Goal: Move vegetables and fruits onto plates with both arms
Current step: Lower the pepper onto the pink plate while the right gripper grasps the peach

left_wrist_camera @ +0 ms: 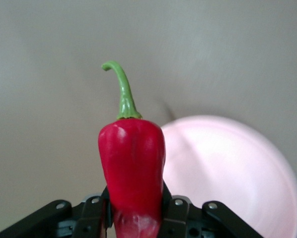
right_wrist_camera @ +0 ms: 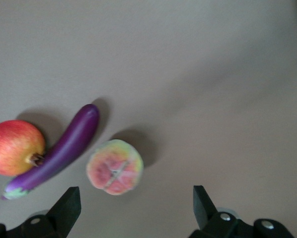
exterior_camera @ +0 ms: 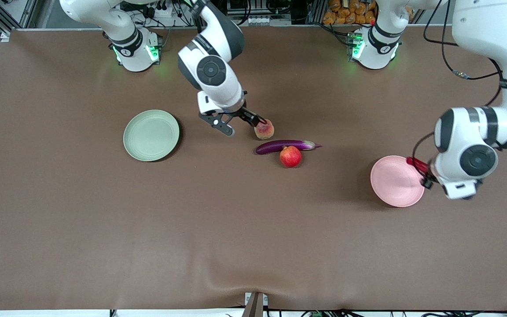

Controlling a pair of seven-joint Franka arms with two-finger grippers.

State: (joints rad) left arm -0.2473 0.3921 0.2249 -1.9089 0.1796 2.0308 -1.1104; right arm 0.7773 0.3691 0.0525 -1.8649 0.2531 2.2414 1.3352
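Note:
My left gripper [exterior_camera: 425, 174] is shut on the red chili pepper [exterior_camera: 416, 164], held in the air over the rim of the pink plate [exterior_camera: 396, 181]. In the left wrist view the chili pepper [left_wrist_camera: 132, 168] stands stem-up between the fingers, with the pink plate [left_wrist_camera: 228, 173] below it. My right gripper [exterior_camera: 241, 123] is open and in the air over the table beside the peach [exterior_camera: 264, 130]. In the right wrist view the peach [right_wrist_camera: 114, 167] lies just ahead of the open gripper [right_wrist_camera: 136, 203]. The purple eggplant [exterior_camera: 284, 145] and the deep-red fruit [exterior_camera: 290, 156] touch each other, nearer the front camera than the peach. The green plate [exterior_camera: 151, 135] holds nothing.
A brown cloth [exterior_camera: 236, 229] covers the whole table. Both arm bases [exterior_camera: 137, 53] [exterior_camera: 372, 48] stand at the table's back edge. A small mount [exterior_camera: 253, 304] sticks up at the front edge. Orange items [exterior_camera: 350, 11] lie off the table by the left arm's base.

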